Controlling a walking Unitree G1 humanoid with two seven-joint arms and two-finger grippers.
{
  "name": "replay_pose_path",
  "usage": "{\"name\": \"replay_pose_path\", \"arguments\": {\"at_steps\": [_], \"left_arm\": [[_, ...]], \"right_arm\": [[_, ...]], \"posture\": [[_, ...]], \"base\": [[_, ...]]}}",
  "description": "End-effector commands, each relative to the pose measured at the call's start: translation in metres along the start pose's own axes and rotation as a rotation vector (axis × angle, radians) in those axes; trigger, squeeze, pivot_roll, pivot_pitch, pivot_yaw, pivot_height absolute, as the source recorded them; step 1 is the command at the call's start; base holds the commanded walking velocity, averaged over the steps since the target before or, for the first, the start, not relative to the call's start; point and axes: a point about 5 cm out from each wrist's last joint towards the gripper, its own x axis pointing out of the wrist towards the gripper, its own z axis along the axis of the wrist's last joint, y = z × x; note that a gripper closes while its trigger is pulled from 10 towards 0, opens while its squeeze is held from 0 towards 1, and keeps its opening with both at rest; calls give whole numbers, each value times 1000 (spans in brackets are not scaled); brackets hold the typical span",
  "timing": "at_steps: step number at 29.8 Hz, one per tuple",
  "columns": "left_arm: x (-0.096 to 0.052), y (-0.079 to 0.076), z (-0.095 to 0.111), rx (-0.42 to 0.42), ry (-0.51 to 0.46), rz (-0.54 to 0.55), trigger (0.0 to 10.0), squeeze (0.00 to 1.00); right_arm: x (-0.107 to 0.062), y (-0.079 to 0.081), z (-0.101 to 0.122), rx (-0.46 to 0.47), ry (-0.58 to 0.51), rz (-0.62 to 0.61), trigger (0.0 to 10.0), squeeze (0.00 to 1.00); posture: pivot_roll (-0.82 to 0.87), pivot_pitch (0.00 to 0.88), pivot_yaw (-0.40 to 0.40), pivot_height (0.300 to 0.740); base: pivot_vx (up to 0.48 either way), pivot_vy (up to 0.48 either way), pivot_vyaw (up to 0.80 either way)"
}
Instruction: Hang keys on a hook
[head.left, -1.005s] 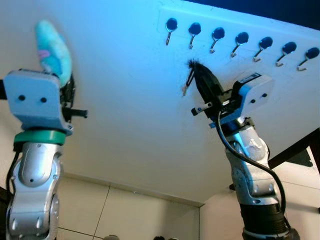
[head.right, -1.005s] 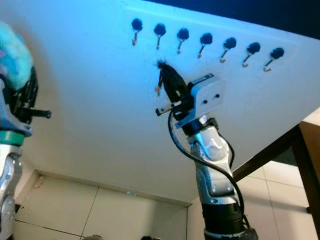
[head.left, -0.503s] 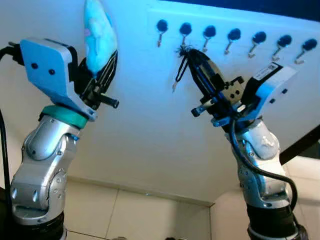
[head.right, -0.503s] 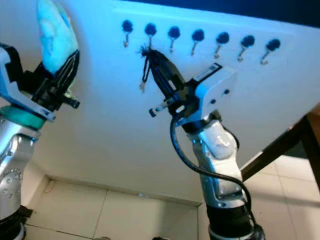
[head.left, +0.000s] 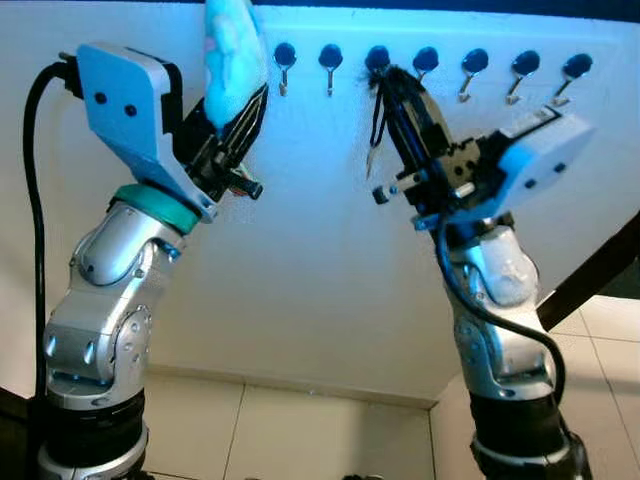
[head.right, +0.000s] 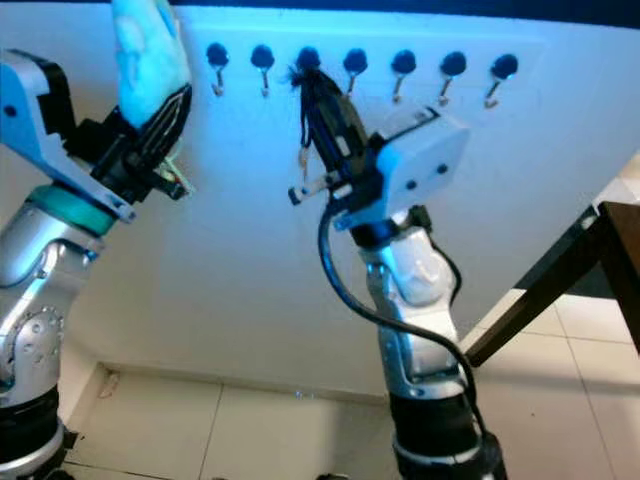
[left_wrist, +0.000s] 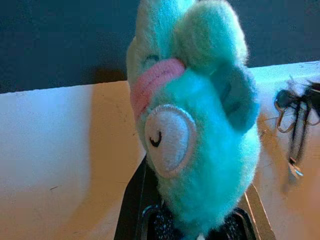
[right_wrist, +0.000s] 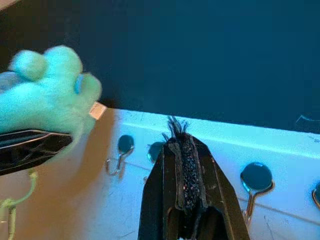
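A row of several dark-knobbed metal hooks (head.left: 426, 62) runs along a white rail on the wall. My right gripper (head.left: 388, 82) is shut on a black key cord (right_wrist: 183, 170), its tips right at the third hook from the left (head.left: 377, 57). A small key (head.left: 371, 160) dangles from the cord below. Whether the cord is over the hook cannot be told. My left gripper (head.left: 243, 112) is raised just left of the first hook (head.left: 285, 55), shut on a turquoise plush toy (left_wrist: 195, 125) that sticks up past its fingers.
The white wall (head.left: 300, 280) stands close in front, with a dark band (right_wrist: 200, 50) above the hook rail. A dark table leg (head.left: 598, 285) slants at the lower right. Pale tiled floor (head.left: 300, 430) lies below.
Both arms have risen towards the hook row. The right gripper carried the key cord up to the third hook. The left gripper brought the plush beside the first hook. The camera also shifted.
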Motion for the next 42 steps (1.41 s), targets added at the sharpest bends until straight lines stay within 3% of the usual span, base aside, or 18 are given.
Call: {"name": "replay_pose_path", "arguments": {"at_steps": [1, 24, 42], "left_arm": [[-2, 1, -1, -5, 8, 10, 10000, 0], [-8, -2, -4, -21, -2, 58, 10000, 0], [-11, -2, -4, -21, 1, 72, 10000, 0]], "right_arm": [[3, 2, -2, -7, -2, 10, 10000, 0], [29, 7, -22, -69, 25, 79, 10000, 0], [33, 5, -25, -92, 20, 72, 10000, 0]], "posture": [[74, 0, 100, 740], [90, 0, 33, 740], [96, 3, 34, 740]], "base": [[0, 0, 0], [0, 0, 0], [0, 0, 0]]}}
